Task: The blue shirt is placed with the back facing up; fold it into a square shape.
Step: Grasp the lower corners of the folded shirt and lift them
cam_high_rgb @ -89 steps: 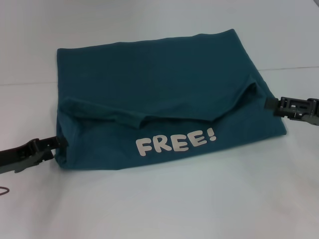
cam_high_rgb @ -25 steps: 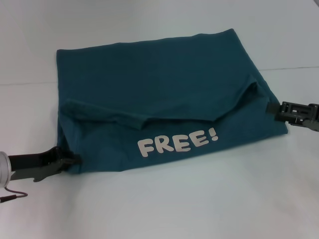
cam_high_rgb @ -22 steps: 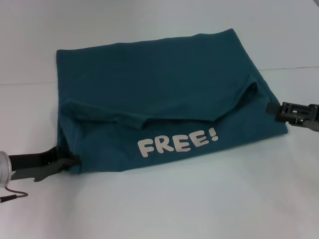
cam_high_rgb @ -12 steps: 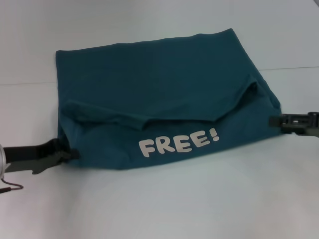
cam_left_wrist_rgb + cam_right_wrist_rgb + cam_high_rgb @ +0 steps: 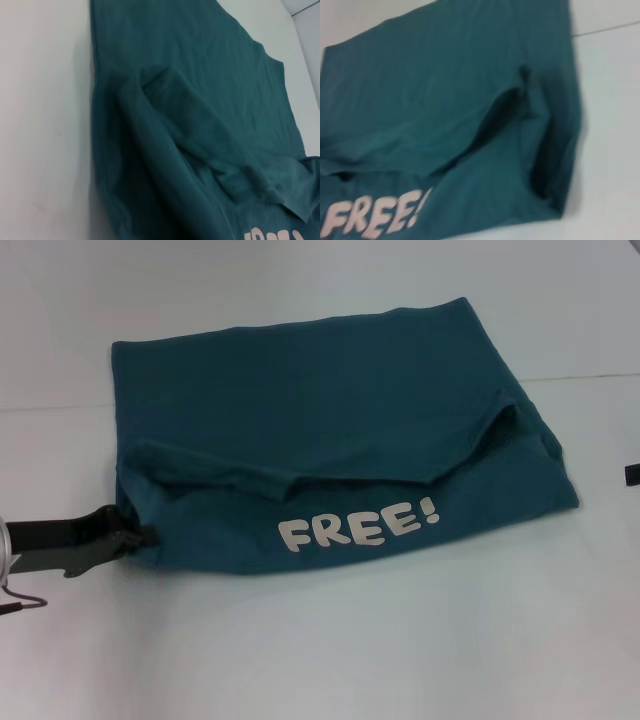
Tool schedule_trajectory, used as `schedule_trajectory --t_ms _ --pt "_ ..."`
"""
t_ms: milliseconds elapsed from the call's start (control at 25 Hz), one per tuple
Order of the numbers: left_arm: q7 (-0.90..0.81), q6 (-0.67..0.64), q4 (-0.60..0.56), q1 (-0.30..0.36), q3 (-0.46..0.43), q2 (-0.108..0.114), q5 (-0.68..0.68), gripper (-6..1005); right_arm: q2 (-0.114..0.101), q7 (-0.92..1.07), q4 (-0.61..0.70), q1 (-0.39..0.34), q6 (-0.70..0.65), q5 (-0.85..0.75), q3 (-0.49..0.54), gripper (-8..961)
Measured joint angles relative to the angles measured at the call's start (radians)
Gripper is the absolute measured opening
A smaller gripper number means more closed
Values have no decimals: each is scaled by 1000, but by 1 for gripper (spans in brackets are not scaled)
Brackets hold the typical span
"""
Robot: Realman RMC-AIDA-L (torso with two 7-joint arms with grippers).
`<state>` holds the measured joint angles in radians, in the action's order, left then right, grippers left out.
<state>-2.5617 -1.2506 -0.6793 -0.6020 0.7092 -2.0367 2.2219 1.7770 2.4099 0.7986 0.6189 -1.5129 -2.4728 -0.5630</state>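
The blue shirt [image 5: 320, 390] lies folded on the white table, its near part turned over so the white "FREE!" lettering [image 5: 357, 523] faces up. A sleeve edge forms a loose ridge across the middle. My left gripper [image 5: 138, 534] holds the shirt's near left corner just above the table. Only a dark tip of my right gripper [image 5: 633, 473] shows at the right edge of the head view, apart from the shirt. The left wrist view shows the blue shirt [image 5: 190, 100] with its rumpled folded layers. In the right wrist view the blue shirt [image 5: 435, 90] has an open pocket of cloth at its right side fold.
The white table [image 5: 400, 640] spreads bare in front of and beside the shirt. A seam line [image 5: 590, 377] runs across the back behind the shirt. A thin dark cable [image 5: 22, 602] loops beside my left arm at the lower left.
My right gripper has pulled away from the shirt's right edge, out to the right, and almost left the head view. The left gripper has stayed at the near left corner, shifting only slightly.
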Motion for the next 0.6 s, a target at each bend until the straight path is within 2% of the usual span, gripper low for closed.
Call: schedule_trajectory --t_ms 120,440,600 --pt "1 2 0 0 0 -2 -3 27 14 2 1 10 54 -16 -2 833" --pt "0 0 0 0 0 -10 -3 27 102 -77 -7 33 236 -56 -83 829" --pt "0 -1 0 2 -1 -13 -4 26 133 -93 -16 40 296 -58 -105 827"
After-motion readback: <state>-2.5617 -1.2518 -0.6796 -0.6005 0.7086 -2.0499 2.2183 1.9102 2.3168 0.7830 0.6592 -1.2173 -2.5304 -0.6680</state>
